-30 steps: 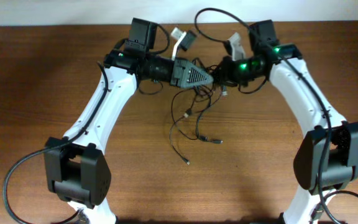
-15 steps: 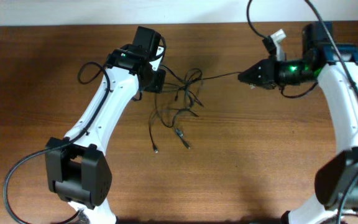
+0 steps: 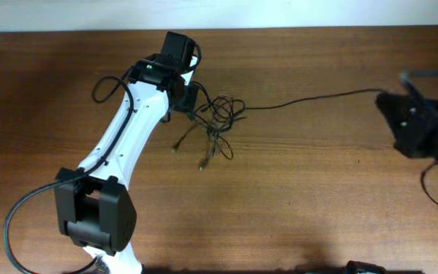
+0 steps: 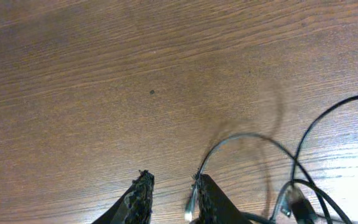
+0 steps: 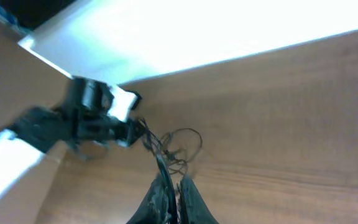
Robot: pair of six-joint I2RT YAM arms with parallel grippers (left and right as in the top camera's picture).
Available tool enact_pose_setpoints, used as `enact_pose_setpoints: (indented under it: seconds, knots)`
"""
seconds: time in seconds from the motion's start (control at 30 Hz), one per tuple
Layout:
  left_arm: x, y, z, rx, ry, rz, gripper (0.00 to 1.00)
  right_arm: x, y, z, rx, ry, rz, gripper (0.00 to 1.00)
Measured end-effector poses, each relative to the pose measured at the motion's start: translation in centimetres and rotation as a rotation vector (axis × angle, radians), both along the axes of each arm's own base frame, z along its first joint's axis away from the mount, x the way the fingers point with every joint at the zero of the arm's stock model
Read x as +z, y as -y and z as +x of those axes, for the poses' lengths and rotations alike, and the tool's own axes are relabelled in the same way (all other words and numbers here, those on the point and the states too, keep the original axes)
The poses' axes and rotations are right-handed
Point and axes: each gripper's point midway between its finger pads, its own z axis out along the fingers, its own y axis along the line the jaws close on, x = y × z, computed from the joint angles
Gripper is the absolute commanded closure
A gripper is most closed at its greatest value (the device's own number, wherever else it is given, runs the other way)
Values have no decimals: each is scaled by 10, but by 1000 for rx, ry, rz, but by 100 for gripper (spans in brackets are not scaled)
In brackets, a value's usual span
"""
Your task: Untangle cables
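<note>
**One strand drawn out to the right, knot sitting by the left tool**

The cables' knotted clump (image 3: 219, 114) is hanging above the worktop (image 3: 295, 190) just beside the left tool (image 3: 192, 97), toward the far edge. Short loose tails are hanging out of it toward the near side. From the clump a long strand (image 3: 310, 99) is running almost straight across to the right tool (image 3: 409, 122), which is sitting well apart at the right edge and showing blurred from overhead.

In the right wrist view the fingers are pressing together on that strand, which is leading away from them to the clump. In the left wrist view the fingers are standing slightly apart with bare wood showing between them. A silver plug end (image 4: 190, 208) is resting against the inner face of one finger, not visibly pinched.

The relation that matters is the strand's long axis. It is lying left to right, with the knot at its left end and the pinch at its right. The left arm is by far the nearer to the knot, so any holding or picking at the clump is probably falling to it, while the right is suited to drawing outward along that line.
</note>
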Motion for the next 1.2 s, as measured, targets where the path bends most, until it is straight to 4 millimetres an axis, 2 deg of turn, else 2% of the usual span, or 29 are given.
enact_pose_setpoints:
  seconds: [0.1, 0.17, 0.33, 0.37, 0.5, 0.53, 0.57, 0.67, 0.7, 0.73, 0.83, 0.9, 0.97, 1.0, 1.07, 1.1, 1.13, 1.17, 1.2]
  knots:
    - [0, 0, 0, 0, 0, 0, 74, 50, -2, -26, -36, 129, -6, 96]
    - [-1, 0, 0, 0, -3, 2, 74, 74, -2, -42, -63, 196, -17, 96]
    - [-24, -3, 2, 9, -53, 16, 73, 110, 17, -53, -205, 294, -36, 96]
    - [-38, -9, 4, 23, -85, 25, 72, 118, 26, -57, -274, 317, -37, 96]
    - [-71, -28, 11, 66, -141, 38, 69, 139, 51, -70, -444, 389, -34, 96]
    - [-76, -30, 14, 73, -144, 38, 64, 141, 53, -71, -459, 397, -31, 96]
    - [-82, -33, 17, 81, -145, 37, 53, 142, 56, -71, -475, 399, -30, 96]
    - [-119, -43, 15, 103, -219, 54, 11, 140, 66, -71, -535, 390, -40, 96]
    - [-126, -43, 15, 99, -231, 59, 1, 139, 68, -70, -545, 383, -43, 96]
    - [-132, -43, 14, 103, -240, 58, 0, 134, 70, -67, -554, 362, -46, 96]
    - [-136, -31, 12, 72, -261, -5, 1, 97, 64, -32, -474, 184, -46, 96]
    - [-132, -7, 10, 5, -287, -125, 1, 34, 50, 29, -296, -91, -41, 96]
    - [-123, 4, 10, -29, -299, -183, 1, -17, 42, 61, -177, -292, -47, 96]
    - [-107, 13, 16, -56, -266, -228, 0, -59, 36, 91, -87, -429, -53, 92]
    - [-81, 20, 18, -82, -220, -272, 0, -102, 28, 121, -10, -544, -81, 87]
    - [-56, 24, 19, -99, -171, -296, 0, -125, 25, 133, 13, -600, -109, 80]
    - [-40, 26, 18, -120, -143, -309, 0, -145, 24, 144, 20, -650, -131, 57]
    - [-25, 28, 17, -139, -120, -321, 0, -159, 25, 151, 25, -681, -152, 43]
    - [-15, 30, 16, -156, -104, -334, 0, -177, 30, 159, 17, -726, -172, 36]
